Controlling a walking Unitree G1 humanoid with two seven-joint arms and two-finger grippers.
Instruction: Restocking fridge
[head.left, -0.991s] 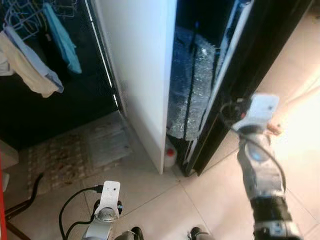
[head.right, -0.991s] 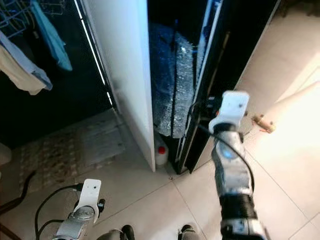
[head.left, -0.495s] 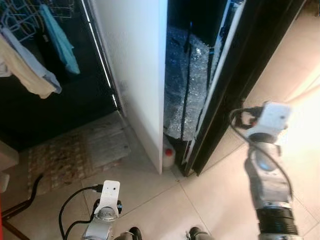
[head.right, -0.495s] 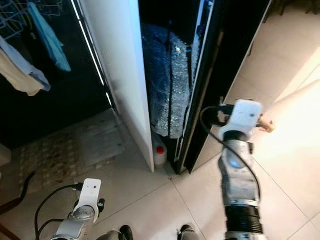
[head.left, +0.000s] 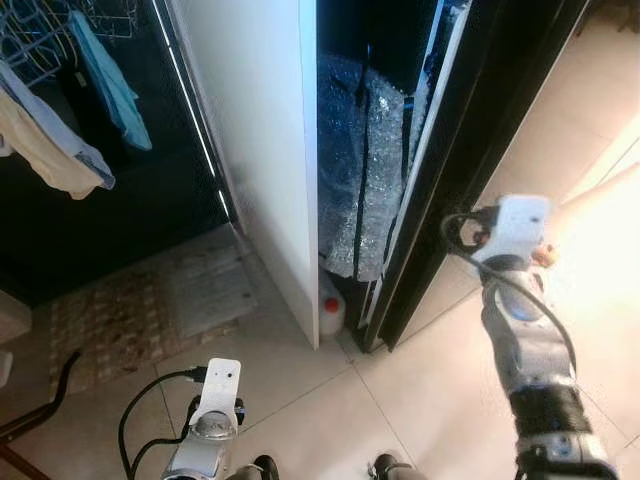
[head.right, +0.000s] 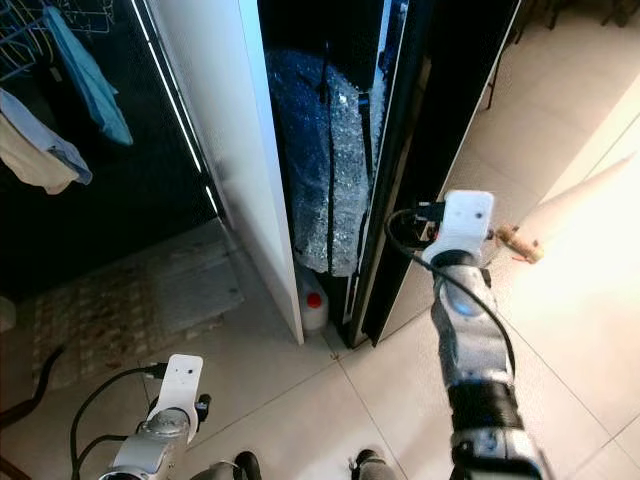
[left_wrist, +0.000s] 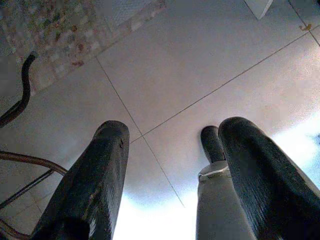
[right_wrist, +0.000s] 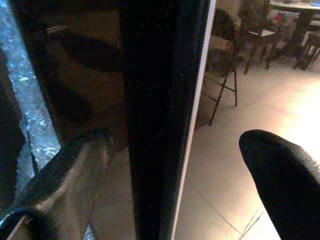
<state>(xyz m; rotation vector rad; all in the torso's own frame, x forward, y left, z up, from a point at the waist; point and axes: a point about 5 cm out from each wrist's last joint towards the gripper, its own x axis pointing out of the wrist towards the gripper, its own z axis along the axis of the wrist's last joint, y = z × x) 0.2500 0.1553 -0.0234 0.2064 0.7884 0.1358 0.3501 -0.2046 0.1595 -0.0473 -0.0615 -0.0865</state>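
Observation:
The fridge's tall black door (head.left: 500, 120) stands ajar beside a white side panel (head.left: 255, 130). In the gap hangs a crinkled silvery sheet (head.left: 360, 170), with a red-capped white bottle (head.left: 331, 312) on the floor below it. My right arm (head.left: 510, 230) is raised at the door's outer edge. In the right wrist view my right gripper (right_wrist: 177, 142) is open, one finger on each side of the door edge (right_wrist: 160, 100); contact cannot be made out. My left gripper (left_wrist: 175, 129) hangs open over the floor tiles, holding nothing.
A patterned rug (head.left: 150, 300) lies at the left in front of a dark opening. Clothes hang on a rack (head.left: 60, 120) above it. Folding chairs and a table (right_wrist: 260, 40) stand beyond the door. My feet (head.left: 385, 465) are on beige tile.
The camera has shifted a little. My right wrist swung out to the right, then came back toward the door's edge. The left arm has stayed hanging.

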